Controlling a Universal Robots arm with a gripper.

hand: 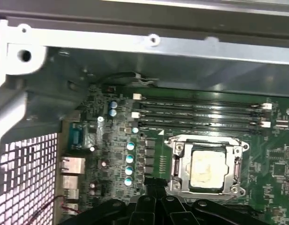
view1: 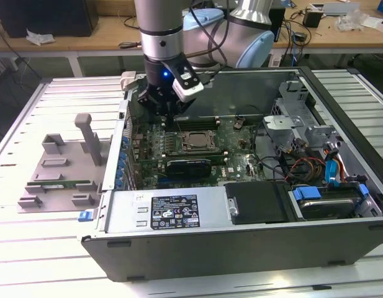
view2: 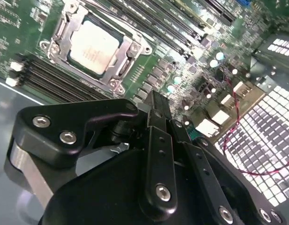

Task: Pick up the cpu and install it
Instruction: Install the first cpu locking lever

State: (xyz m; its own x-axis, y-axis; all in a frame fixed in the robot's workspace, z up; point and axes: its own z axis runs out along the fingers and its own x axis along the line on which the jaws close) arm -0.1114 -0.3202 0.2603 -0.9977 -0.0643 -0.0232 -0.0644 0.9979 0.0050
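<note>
1. The tool (view1: 172, 117) was seen with its black linkages drawn narrow and the tips brought together. Nothing was held in it. It hung just above the motherboard (hand: 275, 159), inside the open case (view1: 253, 245).
2. The cpu (view2: 94, 47) was found lying inside the socket frame (hand: 178, 164), near the tool but apart from it.
3. The placing step was judged to be done or all but done, since the chip sat square within the frame. Whether it lay fully flush, or whether the frame was latched over it, could not be told.
4. Any further motion here was judged to call for a straight, level path, so that the memory slots (hand: 196, 112) and the small capacitors (hand: 130, 159) beside the socket would not be struck.
5. The chip was seen as a flat square with a pale silver-grey metal top, matt and slightly blotched. The frame was of bright stamped metal with screw heads at its corners. The board was green and densely populated, and the slots were long, dark and narrow.
6. The case, of dull grey sheet steel, lay on a white slatted table (view1: 30, 261). A grey moulded tray (view1: 54, 164) carrying a green memory stick (view1: 61, 184) lay beside it, towards the table's edge at the exterior view's left.
</note>
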